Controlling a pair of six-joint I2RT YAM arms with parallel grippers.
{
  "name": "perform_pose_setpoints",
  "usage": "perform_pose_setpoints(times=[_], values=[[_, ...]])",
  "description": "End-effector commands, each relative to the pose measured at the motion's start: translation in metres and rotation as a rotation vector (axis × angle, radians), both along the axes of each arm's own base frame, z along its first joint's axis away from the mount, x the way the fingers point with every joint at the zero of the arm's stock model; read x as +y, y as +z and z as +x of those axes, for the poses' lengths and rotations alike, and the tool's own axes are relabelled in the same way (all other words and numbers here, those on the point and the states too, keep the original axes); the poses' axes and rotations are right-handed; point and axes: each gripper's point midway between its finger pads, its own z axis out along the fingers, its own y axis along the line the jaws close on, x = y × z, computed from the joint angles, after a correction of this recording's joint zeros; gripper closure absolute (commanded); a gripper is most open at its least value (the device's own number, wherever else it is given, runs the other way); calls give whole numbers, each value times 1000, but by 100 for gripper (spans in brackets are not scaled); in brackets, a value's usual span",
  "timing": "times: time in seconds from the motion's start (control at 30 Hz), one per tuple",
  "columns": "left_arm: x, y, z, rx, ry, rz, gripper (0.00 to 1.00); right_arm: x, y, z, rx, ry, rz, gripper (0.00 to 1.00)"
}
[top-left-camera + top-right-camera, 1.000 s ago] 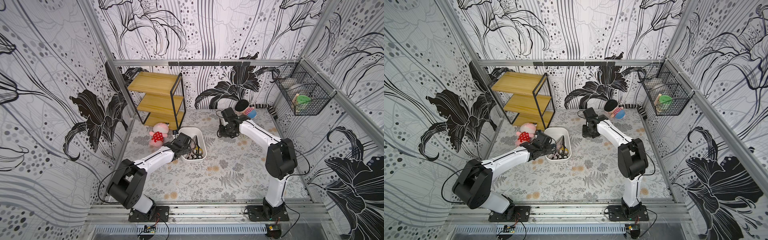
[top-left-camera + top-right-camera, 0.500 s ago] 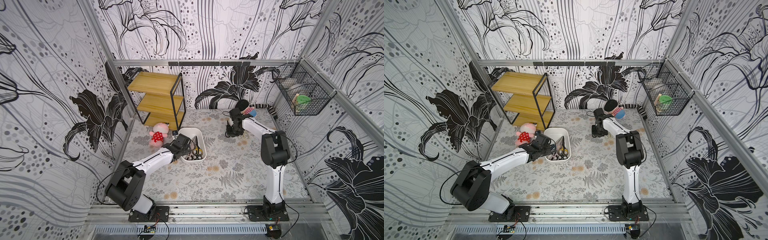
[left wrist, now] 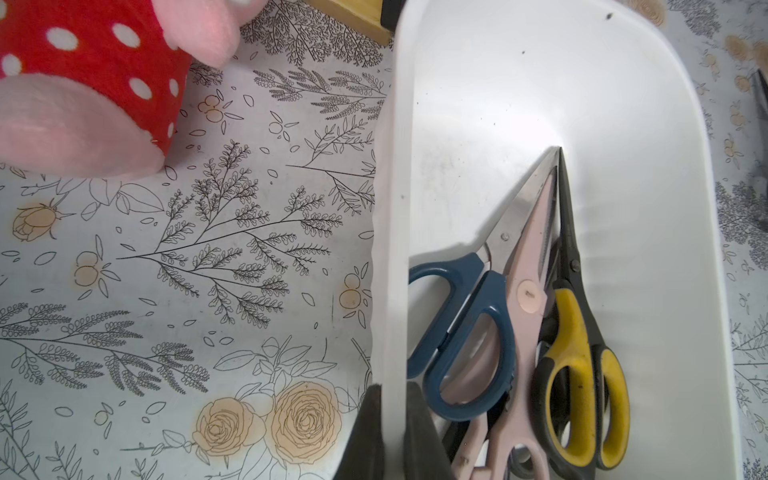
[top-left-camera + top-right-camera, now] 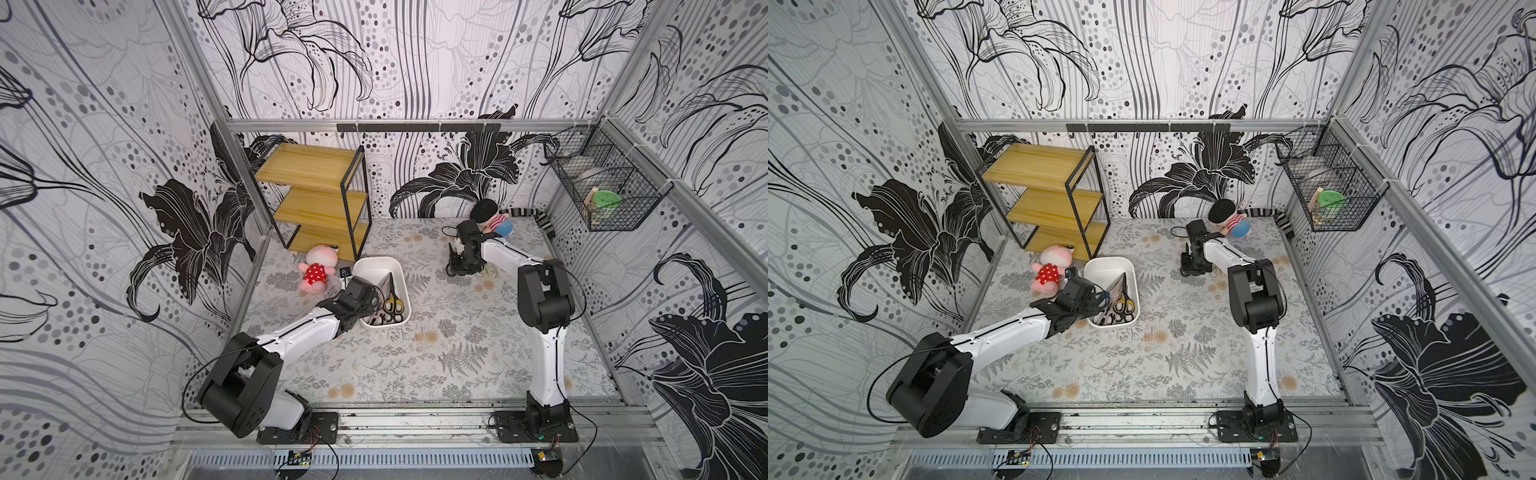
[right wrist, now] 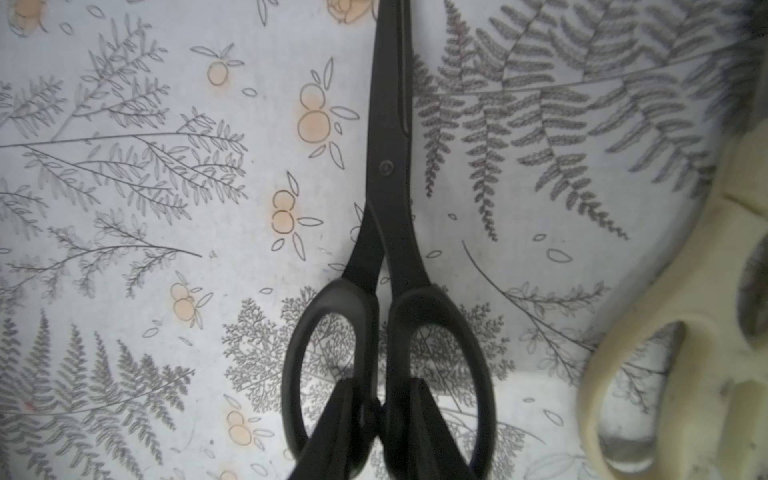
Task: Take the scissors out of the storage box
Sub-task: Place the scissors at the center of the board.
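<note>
Nearest, the white storage box [image 4: 374, 272] was clamped at its long side wall by the left gripper [image 3: 392, 432], one finger pressed on each face of the wall. Inside it, scissors [image 4: 1124, 306] were piled at the nearer end with blades shut: a dark blue-handled pair [image 3: 457, 332], a pinkish pair [image 3: 528, 299] and a yellow-black pair [image 3: 577, 353]. Farther off, a black pair [image 5: 390, 166] was pinched at its handle loops by the right gripper [image 5: 376, 415], with a cream pair [image 5: 685, 353] lying just beside it on the floral mat [image 4: 457, 353]. On the far right wall, a green-lidded item [image 4: 606, 198] was held in a black wire basket [image 4: 623, 220].
</note>
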Motion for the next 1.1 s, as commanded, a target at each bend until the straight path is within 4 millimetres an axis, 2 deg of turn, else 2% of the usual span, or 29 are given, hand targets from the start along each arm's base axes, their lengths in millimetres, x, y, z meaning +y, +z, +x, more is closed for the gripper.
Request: perform_pose_setpoints(times=[0.0,0.13,0.2,0.37,0.6,0.73,0.9,0.97,1.07], values=[[-5,42,21,-226,16,-97,100,-5,-22,-9,42,-2,-26,100],[0,51,16,-296,20,-115,100,-5,-23,-7,37,-7,-21,100],[2,54,14,-320,19,-115,100,-8,-34,-15,68,-13,-28,99],[8,55,7,-369,36,-107,100,-9,-41,-19,85,-24,-30,84],[12,51,4,-397,76,-117,100,-9,-34,-21,82,-39,-22,68],[13,51,4,-403,94,-121,100,-9,-24,-18,64,-42,-16,62],[12,54,4,-405,106,-131,100,-10,-7,-14,43,-47,-22,59],[13,57,4,-410,113,-136,100,-11,14,-6,6,-58,-26,59],[14,61,4,-421,131,-152,100,-16,37,-8,-14,-118,-28,59]])
